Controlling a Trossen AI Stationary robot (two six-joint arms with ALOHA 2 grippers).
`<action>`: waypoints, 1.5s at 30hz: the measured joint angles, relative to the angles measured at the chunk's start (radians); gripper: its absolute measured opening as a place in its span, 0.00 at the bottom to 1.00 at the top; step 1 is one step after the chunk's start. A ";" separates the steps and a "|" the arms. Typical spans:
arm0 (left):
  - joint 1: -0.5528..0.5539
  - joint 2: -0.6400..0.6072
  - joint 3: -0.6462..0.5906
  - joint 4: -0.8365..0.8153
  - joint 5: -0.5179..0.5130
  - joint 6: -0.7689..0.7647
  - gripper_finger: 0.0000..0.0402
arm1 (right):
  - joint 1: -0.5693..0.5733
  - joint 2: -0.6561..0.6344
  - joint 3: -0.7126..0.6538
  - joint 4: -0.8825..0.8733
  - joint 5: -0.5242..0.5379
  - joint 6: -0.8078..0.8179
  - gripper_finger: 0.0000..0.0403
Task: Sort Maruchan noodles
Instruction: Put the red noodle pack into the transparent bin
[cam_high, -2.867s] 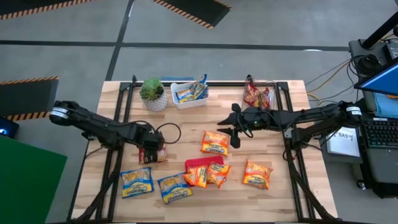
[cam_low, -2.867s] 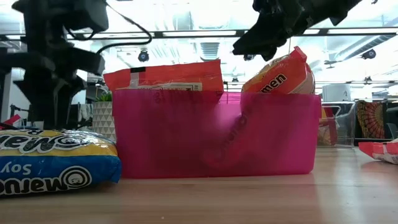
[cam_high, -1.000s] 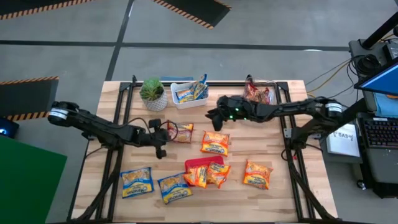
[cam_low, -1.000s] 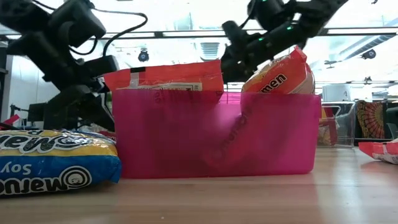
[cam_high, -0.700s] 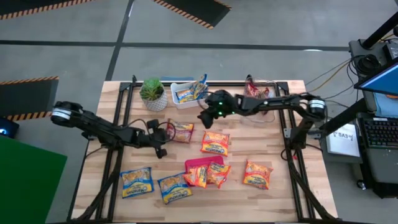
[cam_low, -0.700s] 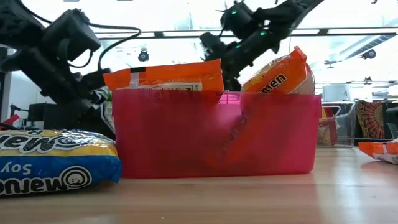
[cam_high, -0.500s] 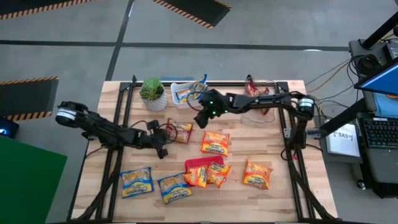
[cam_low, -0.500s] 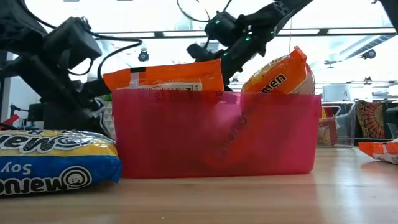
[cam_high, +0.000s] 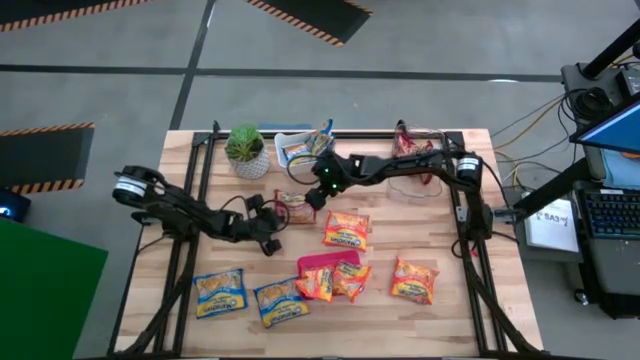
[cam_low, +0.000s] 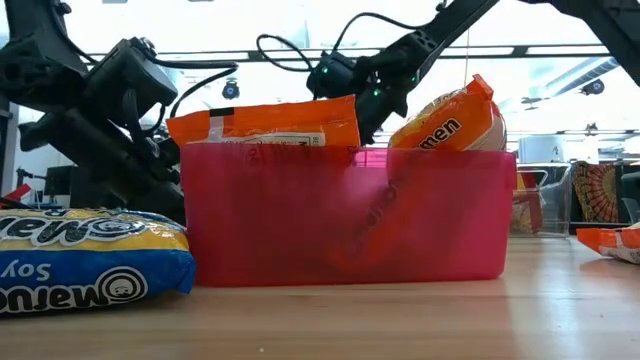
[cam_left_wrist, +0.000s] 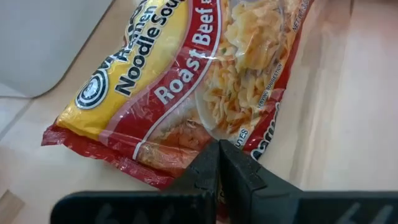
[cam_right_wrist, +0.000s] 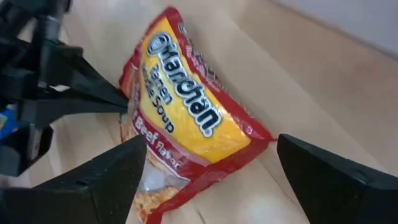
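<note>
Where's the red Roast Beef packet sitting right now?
In the high view the red Roast Beef packet lies mid-table, just below the white bin, pinched by the left gripper, with the open right gripper over its other end.

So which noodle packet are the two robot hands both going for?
Find the little potted plant at the table's back edge. Just in front of it and a bit right lies the roast beef packet, with the shut left gripper pinching one edge and the open right gripper over it. It alone has a dark red border; its neighbours are orange or blue.
</note>
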 joint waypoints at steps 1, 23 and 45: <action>0.000 0.011 0.000 0.012 -0.006 0.000 0.00 | -0.001 0.009 0.000 0.002 -0.003 0.001 0.87; 0.000 0.045 -0.003 0.084 -0.018 0.007 0.00 | 0.016 0.091 -0.001 0.317 -0.148 -0.083 0.73; -0.003 0.006 -0.005 0.129 -0.020 0.047 0.00 | 0.021 0.081 -0.003 0.341 -0.151 -0.120 0.04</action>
